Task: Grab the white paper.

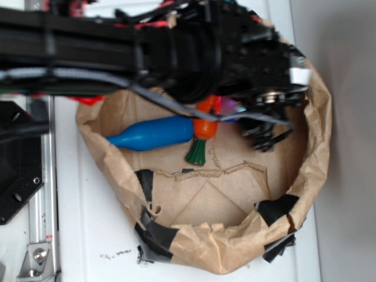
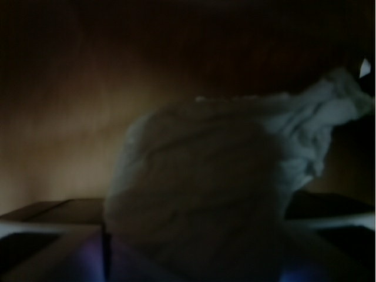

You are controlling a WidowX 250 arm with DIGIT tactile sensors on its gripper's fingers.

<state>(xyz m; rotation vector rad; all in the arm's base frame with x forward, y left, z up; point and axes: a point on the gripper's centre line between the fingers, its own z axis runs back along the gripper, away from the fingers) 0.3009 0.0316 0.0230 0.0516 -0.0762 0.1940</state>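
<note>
In the wrist view the white paper (image 2: 211, 176), a wrinkled ball with grey creases, fills the middle of the dim picture. It sits between the two fingers of my gripper (image 2: 194, 235), which stand wide apart at the lower left and lower right. Its sides reach both fingers (image 2: 53, 247), but the dark picture does not show whether they press on it. In the exterior view my gripper (image 1: 267, 138) is down inside the brown paper bag (image 1: 235, 252) near its right wall. The arm hides the white paper there.
Inside the bag lie an orange carrot (image 1: 204, 126) with a green top and a blue bowling-pin shape (image 1: 153, 134), both left of my gripper. The bag's crumpled wall is patched with black tape (image 1: 155, 232). A metal rail (image 1: 44, 211) runs along the left.
</note>
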